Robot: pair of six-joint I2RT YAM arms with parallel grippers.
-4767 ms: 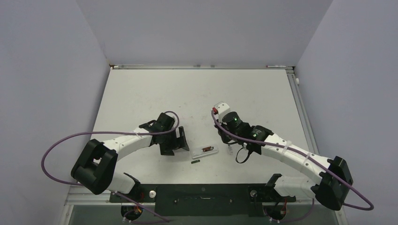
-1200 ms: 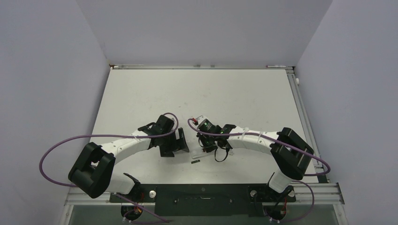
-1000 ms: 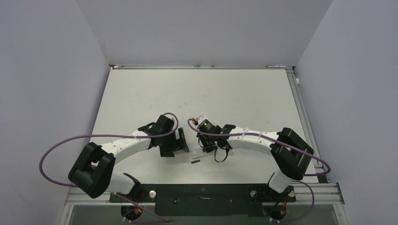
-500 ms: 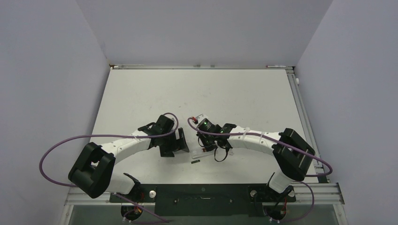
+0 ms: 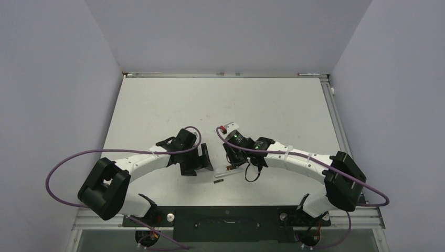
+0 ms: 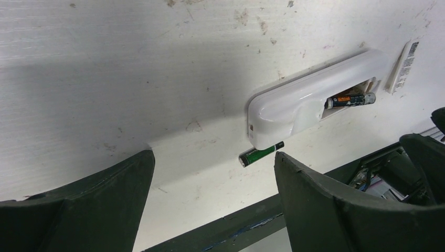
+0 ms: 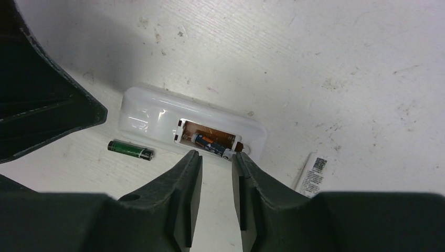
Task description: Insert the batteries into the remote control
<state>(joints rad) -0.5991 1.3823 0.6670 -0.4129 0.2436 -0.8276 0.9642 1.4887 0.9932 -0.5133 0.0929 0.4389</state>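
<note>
The white remote control (image 7: pixel 152 115) lies slot-up on the table, small in the top view (image 5: pixel 231 169). One battery (image 7: pixel 212 145) sits in its open slot and also shows in the left wrist view (image 6: pixel 350 100). A second, green battery (image 7: pixel 130 149) lies loose on the table beside the remote (image 6: pixel 309 97), on its near side (image 5: pixel 219 181). My right gripper (image 7: pixel 215 155) hovers just over the slot's edge, jaws a little apart with nothing between them. My left gripper (image 6: pixel 213 157) is wide open and empty, left of the remote, with the green battery (image 6: pixel 261 154) just ahead of its right finger.
The small white cover piece (image 7: pixel 314 173) with a printed label lies right of the remote (image 6: pixel 404 65). The table's dark front rail (image 6: pixel 236 228) runs close in front of the loose battery. The two grippers (image 5: pixel 200 164) (image 5: pixel 230 160) are close together.
My right gripper was shut over the remote's slot; its jaws have now parted a little and the wrist has drawn back slightly. The left arm has stayed where it was.
</note>
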